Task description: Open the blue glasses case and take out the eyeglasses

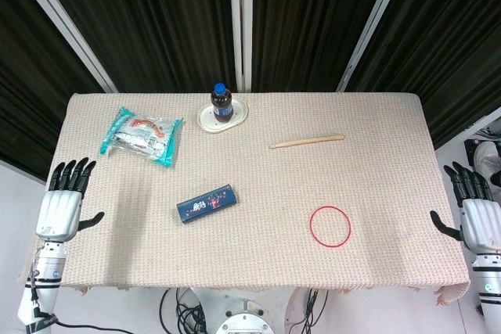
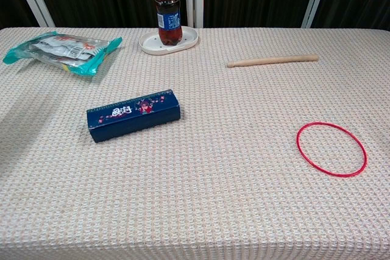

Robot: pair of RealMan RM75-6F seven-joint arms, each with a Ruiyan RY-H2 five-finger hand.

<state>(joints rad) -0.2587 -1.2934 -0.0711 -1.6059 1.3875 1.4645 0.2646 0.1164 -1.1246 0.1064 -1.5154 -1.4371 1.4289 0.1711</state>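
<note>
Case (image 1: 207, 203): closed, flat on tabletop (image 1: 376, 146), left of centre, well left of red ring (image 1: 330, 227)
Axis: long side running left-right, right end tilted slightly away
Left hand (image 1: 64, 201): at left tabletop edge, fingers apart, holding nothing; nearer to case, case lying to its right
Right hand (image 1: 472, 207): at right edge, fingers apart, empty; well apart from case, beyond ring
Writing: white characters and pattern on case lid, not legible
Bottle (image 1: 221, 102): behind case, on white dish (image 1: 235, 119); blue label unreadable
Eyeglasses: not visible, presumably inside

Left hand (image 1: 63, 202) and right hand (image 1: 474, 210), black fingers, silver-white palms, silver wrists, black cables under the base
</note>
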